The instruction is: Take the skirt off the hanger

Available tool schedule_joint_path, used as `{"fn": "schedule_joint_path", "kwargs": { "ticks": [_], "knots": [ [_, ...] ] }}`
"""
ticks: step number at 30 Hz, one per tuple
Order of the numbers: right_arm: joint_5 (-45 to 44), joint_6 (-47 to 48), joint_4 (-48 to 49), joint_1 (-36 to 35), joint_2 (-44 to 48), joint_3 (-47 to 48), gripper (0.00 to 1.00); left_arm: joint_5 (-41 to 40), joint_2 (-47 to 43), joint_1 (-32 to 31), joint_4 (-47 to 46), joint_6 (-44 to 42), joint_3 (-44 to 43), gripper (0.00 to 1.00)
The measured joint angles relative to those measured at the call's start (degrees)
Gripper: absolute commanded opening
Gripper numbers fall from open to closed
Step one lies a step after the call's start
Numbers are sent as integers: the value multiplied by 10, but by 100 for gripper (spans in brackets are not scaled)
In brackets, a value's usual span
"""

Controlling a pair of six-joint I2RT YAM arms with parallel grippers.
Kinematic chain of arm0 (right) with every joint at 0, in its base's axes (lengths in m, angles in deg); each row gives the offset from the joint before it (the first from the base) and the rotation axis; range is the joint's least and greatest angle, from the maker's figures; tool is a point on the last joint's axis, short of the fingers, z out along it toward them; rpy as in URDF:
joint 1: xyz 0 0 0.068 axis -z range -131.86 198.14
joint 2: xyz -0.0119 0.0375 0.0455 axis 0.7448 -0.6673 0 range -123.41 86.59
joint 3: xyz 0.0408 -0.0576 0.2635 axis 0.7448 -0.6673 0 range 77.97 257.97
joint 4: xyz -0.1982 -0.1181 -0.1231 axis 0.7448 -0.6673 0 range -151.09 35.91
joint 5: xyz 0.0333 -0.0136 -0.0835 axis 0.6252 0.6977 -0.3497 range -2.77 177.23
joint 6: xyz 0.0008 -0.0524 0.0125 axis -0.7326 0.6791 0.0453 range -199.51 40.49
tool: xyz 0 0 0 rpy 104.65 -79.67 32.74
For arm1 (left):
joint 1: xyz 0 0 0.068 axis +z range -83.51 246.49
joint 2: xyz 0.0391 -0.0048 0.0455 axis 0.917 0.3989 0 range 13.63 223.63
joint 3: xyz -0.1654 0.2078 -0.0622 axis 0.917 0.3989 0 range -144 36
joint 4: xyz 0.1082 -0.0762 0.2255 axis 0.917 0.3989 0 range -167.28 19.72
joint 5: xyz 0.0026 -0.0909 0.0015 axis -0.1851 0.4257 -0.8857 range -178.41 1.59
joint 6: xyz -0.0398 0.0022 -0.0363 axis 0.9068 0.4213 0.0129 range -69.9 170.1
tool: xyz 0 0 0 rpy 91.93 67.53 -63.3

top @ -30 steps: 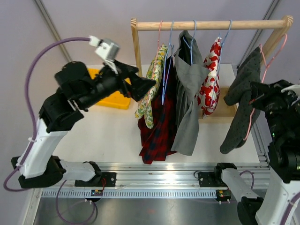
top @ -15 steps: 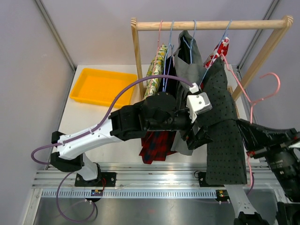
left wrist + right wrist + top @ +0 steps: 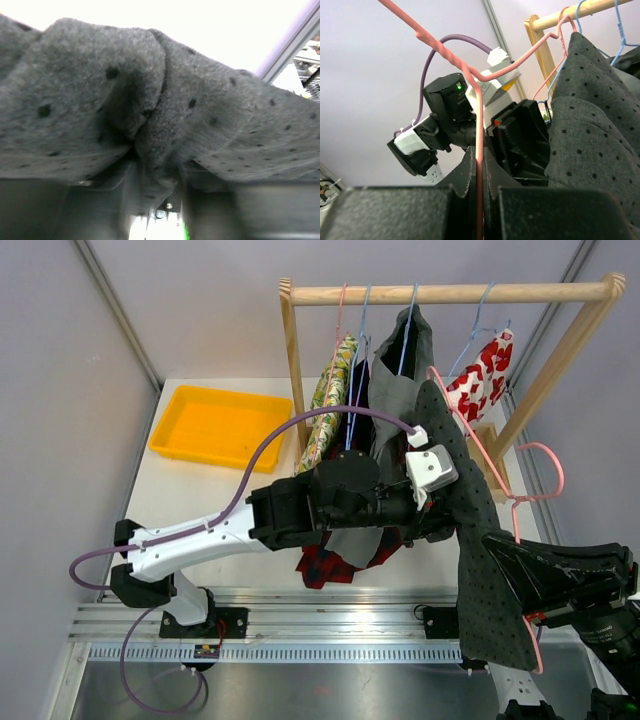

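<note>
Hanging skirt (image 3: 482, 550) clamped in left end effector (image 3: 438, 524).

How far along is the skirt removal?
Done: the pink hanger is off the wooden rail, clamped in the right gripper. In hand: the left gripper is closed on a bunch of the dotted grey skirt. Left: the skirt is draped over the hanger's arm, so it needs pulling free.
</note>
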Motion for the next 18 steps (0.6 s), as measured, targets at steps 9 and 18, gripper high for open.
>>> {"fn": "schedule_joint_path", "kwargs": {
  "ticks": [9, 18],
  "knots": [
    [-20, 0, 5, 0, -6, -2, 0, -21, -63, -23, -41, 17, 94, 0],
    [-153, 99, -74, -9, -91, 144, 0, -140, -227, -194, -49, 70, 269, 0]
  ]
}}
